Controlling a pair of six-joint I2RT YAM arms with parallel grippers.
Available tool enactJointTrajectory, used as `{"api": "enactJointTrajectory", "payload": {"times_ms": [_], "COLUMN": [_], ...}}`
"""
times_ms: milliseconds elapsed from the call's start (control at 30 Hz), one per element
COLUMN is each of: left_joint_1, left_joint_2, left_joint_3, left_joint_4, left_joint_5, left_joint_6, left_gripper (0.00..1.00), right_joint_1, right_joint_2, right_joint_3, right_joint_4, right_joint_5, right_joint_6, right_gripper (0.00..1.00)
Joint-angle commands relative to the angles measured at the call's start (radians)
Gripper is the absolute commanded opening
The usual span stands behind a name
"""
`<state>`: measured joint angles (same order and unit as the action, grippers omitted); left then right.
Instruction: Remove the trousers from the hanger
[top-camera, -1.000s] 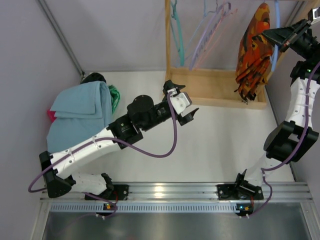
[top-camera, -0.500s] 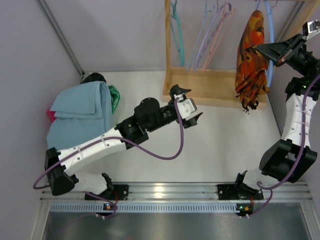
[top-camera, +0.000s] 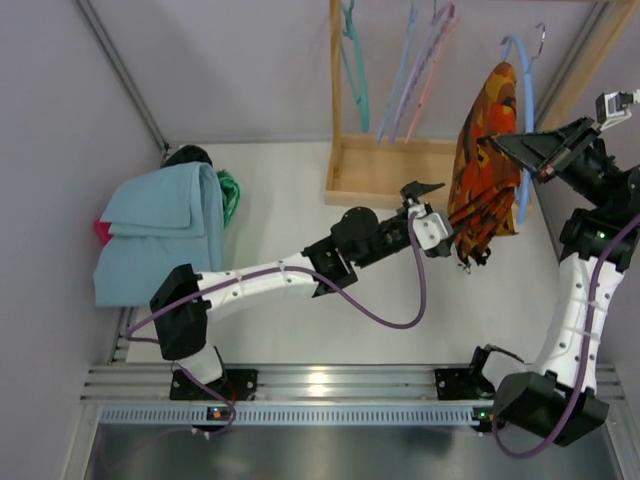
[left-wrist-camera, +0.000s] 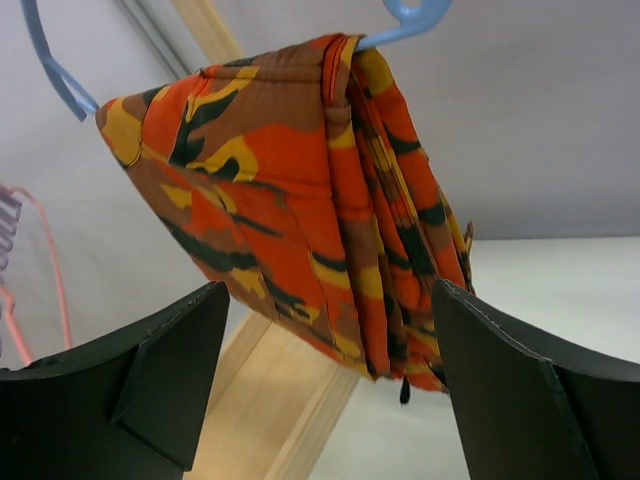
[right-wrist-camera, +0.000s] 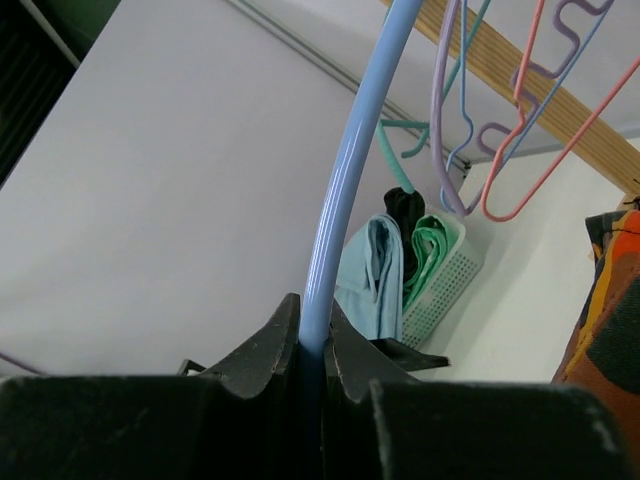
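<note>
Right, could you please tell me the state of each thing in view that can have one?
trousers: folded, draped over the blue hanger.
blue hanger: gripped by the right gripper.
right gripper: shut on the blue hanger.
left gripper: open, facing the trousers.
spare hangers: hanging on the wooden rack.
blue cloth: piled in the white basket.

Blue hanger (right-wrist-camera: 345, 180) in tight claw (right-wrist-camera: 312, 322)

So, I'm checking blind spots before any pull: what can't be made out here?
Left wrist view: blue plastic hanger mostly covered by the orange camouflage trousers, hook beyond the top edge.
Right wrist view: trousers cut off at the right edge.
Top view: whether the left gripper touches the trousers, unclear from above.
</note>
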<state>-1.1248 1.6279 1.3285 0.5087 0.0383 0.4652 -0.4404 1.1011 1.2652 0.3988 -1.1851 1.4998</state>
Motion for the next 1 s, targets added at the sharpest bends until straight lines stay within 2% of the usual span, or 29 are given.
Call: {"api": "enactJointTrajectory", "payload": {"times_ms": [0,67,400,600,967], "left_joint_1": [-0.032,-0.043,-0.087,-0.124,-0.127], "left_joint_2": [0.059,0.102,0.167,0.184,0.3], "left_joint_3": [0.11,0.139,0.195,0.187,0.253], "left_joint_4": [0.198,0.234,0.324,0.324,0.324], "left_joint_5": [-0.009,-0.017,-0.017,-0.029,-0.192], "left_joint_6": [0.029,0.018,-0.037,-0.053,-0.056], "left_gripper": [0.87,0.85,0.76,0.76,0.77], "right_joint_1": [0.006,0.006,0.006,0.006,0.006], "right_joint_2": [-0.151,-0.182,-0.284,-0.277,-0.284], "right_joint_3": [0.007,0.002,-0.018,-0.012,-0.03], "right_joint_4": [-0.102,-0.237,-0.396,-0.42,-0.408], "right_joint_5": [0.139,0.165,0.258,0.266,0.197], "right_joint_6": [-0.207,-0.252,-0.25,-0.233,-0.225], "right_gripper": [0.0,0.0,0.0,0.0,0.0]}}
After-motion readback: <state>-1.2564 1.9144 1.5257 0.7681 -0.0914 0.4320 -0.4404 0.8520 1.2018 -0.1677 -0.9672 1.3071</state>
